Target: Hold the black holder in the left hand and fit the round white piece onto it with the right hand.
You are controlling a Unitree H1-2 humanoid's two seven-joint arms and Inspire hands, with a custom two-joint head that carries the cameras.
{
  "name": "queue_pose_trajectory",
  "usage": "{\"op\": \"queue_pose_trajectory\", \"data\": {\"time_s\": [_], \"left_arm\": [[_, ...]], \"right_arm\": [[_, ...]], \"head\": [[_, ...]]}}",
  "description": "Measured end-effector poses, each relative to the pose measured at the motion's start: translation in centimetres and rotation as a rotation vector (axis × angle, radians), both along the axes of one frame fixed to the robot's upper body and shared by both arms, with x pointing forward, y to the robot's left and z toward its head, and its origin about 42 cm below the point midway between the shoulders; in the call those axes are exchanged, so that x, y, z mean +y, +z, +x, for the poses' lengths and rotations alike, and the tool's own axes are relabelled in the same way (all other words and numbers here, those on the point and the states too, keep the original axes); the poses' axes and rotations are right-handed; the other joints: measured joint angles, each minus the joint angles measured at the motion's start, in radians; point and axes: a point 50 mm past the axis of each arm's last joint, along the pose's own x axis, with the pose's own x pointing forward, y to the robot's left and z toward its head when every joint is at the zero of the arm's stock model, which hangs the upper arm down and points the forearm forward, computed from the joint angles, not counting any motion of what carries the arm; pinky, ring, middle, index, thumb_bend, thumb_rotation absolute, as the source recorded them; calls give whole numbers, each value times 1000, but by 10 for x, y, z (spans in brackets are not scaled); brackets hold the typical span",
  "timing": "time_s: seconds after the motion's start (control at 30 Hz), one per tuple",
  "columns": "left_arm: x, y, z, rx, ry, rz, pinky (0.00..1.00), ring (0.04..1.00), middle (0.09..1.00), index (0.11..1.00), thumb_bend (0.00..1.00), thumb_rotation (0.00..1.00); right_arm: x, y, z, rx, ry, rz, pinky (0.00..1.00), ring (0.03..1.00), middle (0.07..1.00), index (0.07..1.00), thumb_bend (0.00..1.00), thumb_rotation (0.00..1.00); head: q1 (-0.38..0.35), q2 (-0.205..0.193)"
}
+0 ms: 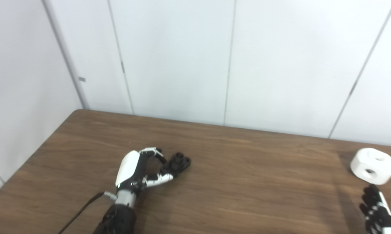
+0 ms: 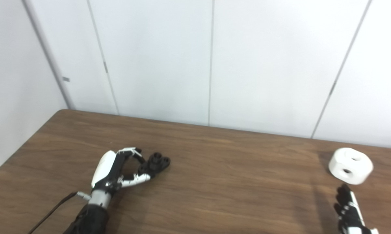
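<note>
Left hand (image 1: pixel 137 172) sits on the wooden table (image 1: pixel 241 182), lower left of centre, forearm entering from the bottom edge. Fingers (image 1: pixel 154 152) curl forward over the top, thumb (image 1: pixel 159 179) reaches from underneath; both tips meet the near end of the black holder (image 1: pixel 179 161). Looks like a light pinch on that end, though the holder rests on the table and I can't tell how firm the contact is. The holder lies at about 2 o'clock from the left palm, with two short round posts or sockets on its top face pointing up. A thin black cable (image 1: pixel 80 211) runs off the left wrist toward 7 o'clock.

Round white piece (image 2: pixel 350 165) sits far right on the table, near the back edge, well apart from the holder, roughly 3 o'clock from it. It's a squat puck, one hole visible on top and one on the side facing the camera. It lies flat with nothing touching it.

Right hand (image 2: pixel 348 209) comes in at the bottom right corner, mostly cut off by the frame. Dark fingers point up toward the white piece, which is at 12 o'clock from the fingertips. The hand is near the piece but apart from it, with a strip of table between. Fingers look extended and slightly spread, holding nothing.

Behind the table: plain white panelled wall (image 1: pixel 182 58) with vertical seams.
</note>
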Motion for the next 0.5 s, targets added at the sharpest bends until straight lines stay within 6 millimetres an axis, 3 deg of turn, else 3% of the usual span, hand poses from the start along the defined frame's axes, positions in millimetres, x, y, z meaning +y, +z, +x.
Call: {"op": "queue_pose_trajectory", "data": {"time_s": [0.3,0.37,0.5], "left_arm": [[-24,1,-31,19,-114,12,851,897,809,486,519,45],[-29,-1,-38,26,-141,21,954,896,811,486,520,47],[-39,-9,-48,53,-189,78,994,895,811,486,520,47]], "right_arm": [[18,0,-12,12,6,14,1000,1000,982,991,616,1000],[20,0,-12,25,8,14,1000,1000,982,987,626,1000],[21,0,-12,27,-1,15,1000,1000,979,985,616,1000]], "head": [[-69,37],[-77,41],[-89,51]]}}
